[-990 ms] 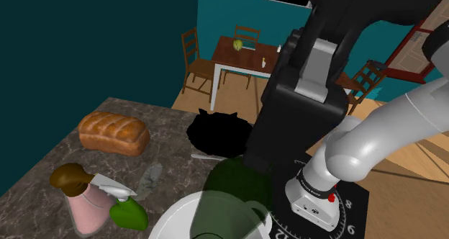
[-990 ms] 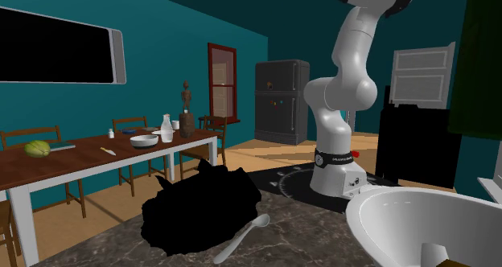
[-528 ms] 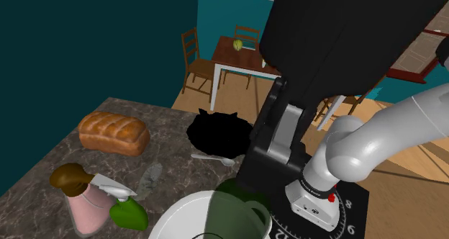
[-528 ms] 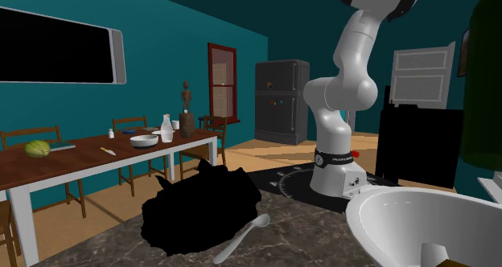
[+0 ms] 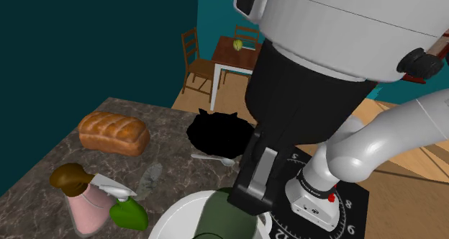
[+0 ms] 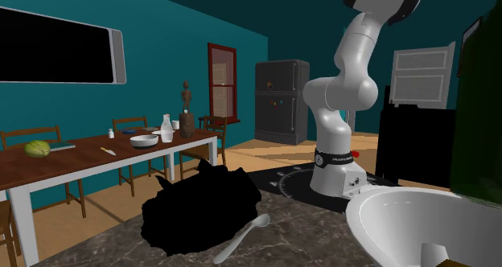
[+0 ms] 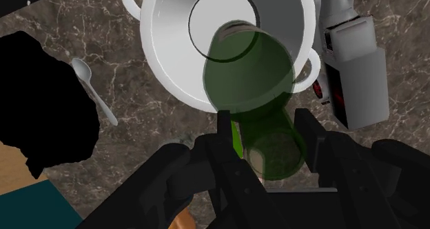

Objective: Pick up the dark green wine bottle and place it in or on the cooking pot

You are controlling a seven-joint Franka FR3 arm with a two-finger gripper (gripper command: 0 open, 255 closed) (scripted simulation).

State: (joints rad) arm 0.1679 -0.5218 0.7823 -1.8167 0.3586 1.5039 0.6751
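While my gripper (image 7: pixel 264 127) has its two fingers pinching the dark green wine bottle (image 7: pixel 251 69) near its narrow end, the wide body hangs over the white cooking pot (image 7: pixel 165 48), which sits at the near end of the marbled counter (image 5: pixel 165 137). I judge the danger is letting go off-centre. The bottle overlaps the pot's rim on my side, so its base could catch there, tip out, and roll toward the spoon (image 7: pixel 93 90).
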